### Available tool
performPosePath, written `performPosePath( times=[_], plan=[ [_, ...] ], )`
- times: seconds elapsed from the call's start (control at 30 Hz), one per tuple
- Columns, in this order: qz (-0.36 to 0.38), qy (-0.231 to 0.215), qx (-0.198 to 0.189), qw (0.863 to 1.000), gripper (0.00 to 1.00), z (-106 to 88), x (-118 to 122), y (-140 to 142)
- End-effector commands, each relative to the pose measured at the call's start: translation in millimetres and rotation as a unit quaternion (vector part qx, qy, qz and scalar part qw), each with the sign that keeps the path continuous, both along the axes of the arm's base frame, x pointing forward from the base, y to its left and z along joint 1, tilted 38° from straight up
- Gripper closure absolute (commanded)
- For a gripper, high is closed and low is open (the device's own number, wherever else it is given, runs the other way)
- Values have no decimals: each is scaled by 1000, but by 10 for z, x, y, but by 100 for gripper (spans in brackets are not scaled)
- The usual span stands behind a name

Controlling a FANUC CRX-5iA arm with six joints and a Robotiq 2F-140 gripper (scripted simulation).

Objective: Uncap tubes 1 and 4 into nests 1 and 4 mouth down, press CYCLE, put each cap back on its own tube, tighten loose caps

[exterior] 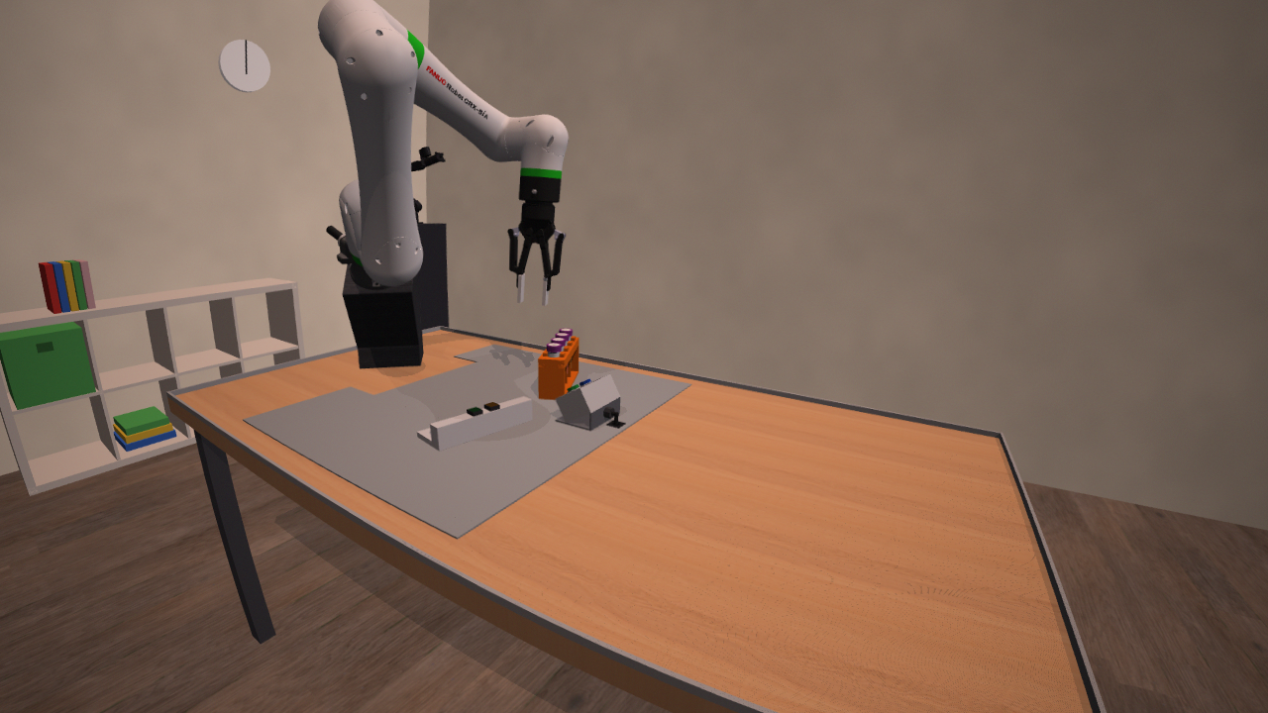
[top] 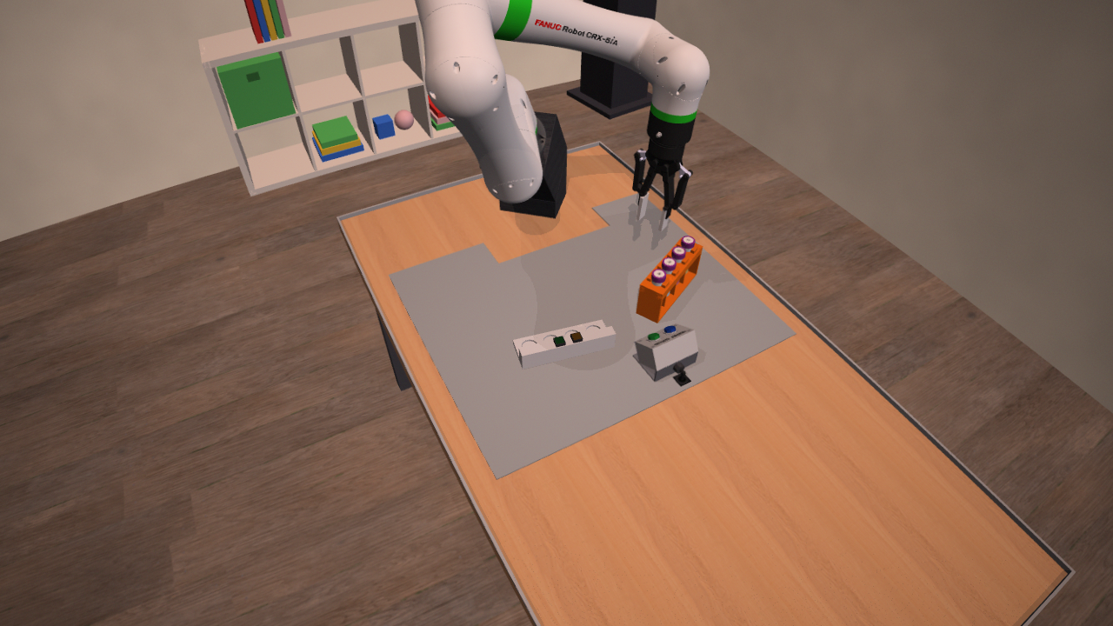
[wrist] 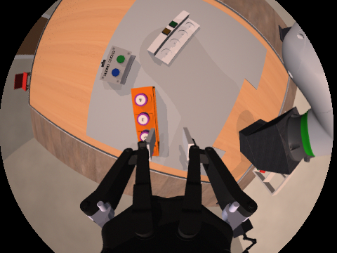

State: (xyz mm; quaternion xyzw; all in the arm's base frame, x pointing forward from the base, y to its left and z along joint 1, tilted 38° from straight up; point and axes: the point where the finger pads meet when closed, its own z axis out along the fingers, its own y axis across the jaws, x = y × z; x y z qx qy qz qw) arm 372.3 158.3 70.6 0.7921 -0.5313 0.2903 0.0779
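The orange decapping station (top: pixel 669 283) stands on the grey mat with purple caps on all its tubes, from the nearest cap (top: pixel 659 276) to the farthest cap (top: pixel 688 241). The white cap tray (top: pixel 563 342) lies left of it; its nests look empty and both lamps on its console (top: pixel 568 338) are dark. The small grey desk (top: pixel 665 351) carries the green key (top: pixel 653 336) and the blue key (top: pixel 669 329). My gripper (top: pixel 652 217) hangs high in the air behind the station's far end, fingers pointing down, partly open and empty. It also shows in the side view (exterior: pixel 532 297) and the wrist view (wrist: pixel 167 145).
The arm's black base (top: pixel 536 178) stands at the table's back edge. The table's right edge runs close behind the station. A shelf unit (top: pixel 326 93) stands on the floor beyond the table.
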Motion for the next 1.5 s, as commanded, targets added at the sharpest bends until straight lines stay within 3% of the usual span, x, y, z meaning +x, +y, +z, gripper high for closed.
performPosePath(
  times=[0.0,0.67,0.83,1.37,1.47],
  plan=[
    [1,0,1,1000,65,40,98,-119],
    [17,-17,-4,1000,65,248,461,-836],
    [26,-25,-11,999,65,340,565,-1186],
    [26,-25,-11,999,65,340,565,-1186],
    [-74,-79,40,993,65,216,555,-969]
  ],
)
